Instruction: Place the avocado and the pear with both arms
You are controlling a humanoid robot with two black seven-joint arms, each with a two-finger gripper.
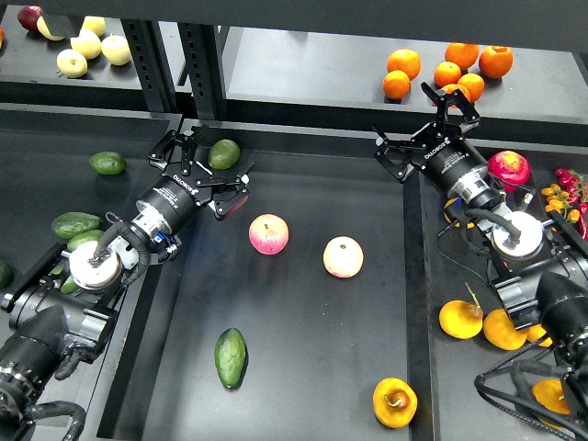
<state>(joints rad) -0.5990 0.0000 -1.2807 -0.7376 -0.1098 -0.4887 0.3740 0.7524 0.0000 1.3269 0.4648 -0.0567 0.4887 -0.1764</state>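
The avocado (231, 357), long, dark green and glossy, lies in the front middle of the central black tray (312, 367). The pear (395, 402), orange-yellow with a brown dimple facing up, rests near the tray's front right corner. My left gripper (213, 165) hovers at the tray's back left corner, far behind the avocado, and stands open. A shorter, rounder green avocado (223, 153) lies beyond it, well below its fingertips. My right gripper (413, 124) stands open and empty over the tray's back right corner, far from the pear.
Two apples (268, 233) (343, 256) lie mid-tray. Oranges (441, 69) sit on the back shelf and pale apples (87, 46) at back left. More avocados (107, 163) lie in the left bin. A red fruit (508, 168) and orange-yellow fruits (461, 319) lie in the right bin.
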